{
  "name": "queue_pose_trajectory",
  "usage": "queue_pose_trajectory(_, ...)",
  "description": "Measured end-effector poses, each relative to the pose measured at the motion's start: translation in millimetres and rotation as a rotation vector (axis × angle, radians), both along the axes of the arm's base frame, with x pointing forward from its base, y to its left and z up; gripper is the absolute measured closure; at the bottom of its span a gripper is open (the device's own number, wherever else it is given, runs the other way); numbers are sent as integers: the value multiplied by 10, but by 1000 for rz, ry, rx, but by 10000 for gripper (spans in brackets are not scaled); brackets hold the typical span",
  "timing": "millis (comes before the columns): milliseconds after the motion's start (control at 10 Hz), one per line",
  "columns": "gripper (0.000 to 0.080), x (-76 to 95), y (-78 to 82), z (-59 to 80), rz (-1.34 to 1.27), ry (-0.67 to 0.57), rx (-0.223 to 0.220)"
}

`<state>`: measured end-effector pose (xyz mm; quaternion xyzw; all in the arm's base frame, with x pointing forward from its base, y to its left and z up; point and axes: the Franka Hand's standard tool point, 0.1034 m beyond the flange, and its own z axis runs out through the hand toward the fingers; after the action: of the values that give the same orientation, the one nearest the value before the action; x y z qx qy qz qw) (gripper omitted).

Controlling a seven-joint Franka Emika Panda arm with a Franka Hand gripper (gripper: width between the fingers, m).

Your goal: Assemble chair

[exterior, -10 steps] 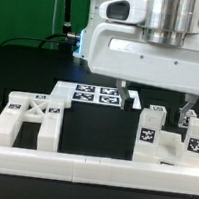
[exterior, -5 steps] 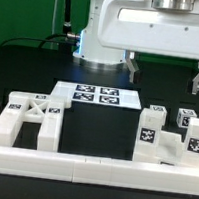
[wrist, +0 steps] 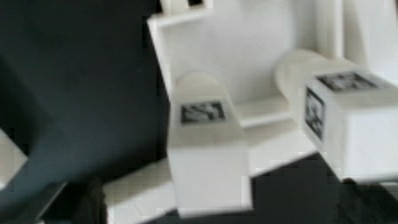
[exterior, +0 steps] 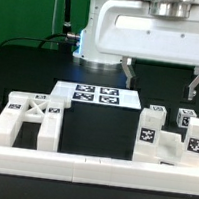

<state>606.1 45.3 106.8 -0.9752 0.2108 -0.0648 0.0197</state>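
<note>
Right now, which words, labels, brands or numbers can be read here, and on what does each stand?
None: no word, number or brand is readable.
Only black-and-white square tags, patterns not text, on the marker board, the X-braced frame and the upright chair parts; blurred in the wrist view.

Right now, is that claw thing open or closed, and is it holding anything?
Gripper: open wide, holding nothing.

no readable text, only square tags point(exterior: 145, 135) on white parts
</note>
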Motion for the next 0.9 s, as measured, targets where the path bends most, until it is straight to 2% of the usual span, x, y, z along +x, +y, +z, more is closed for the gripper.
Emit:
queue_pose_trajectory(100, 151, -22, -14, -46, 8, -2, -5)
queue_pose_trajectory(400, 151, -82, -37, -337, 26, -1, -29)
queue_pose_trajectory(600, 151, -104, -62, -483, 27, 1, -41)
queue_pose_trajectory(900, 151, -100, -62, -484, 27, 1, -41)
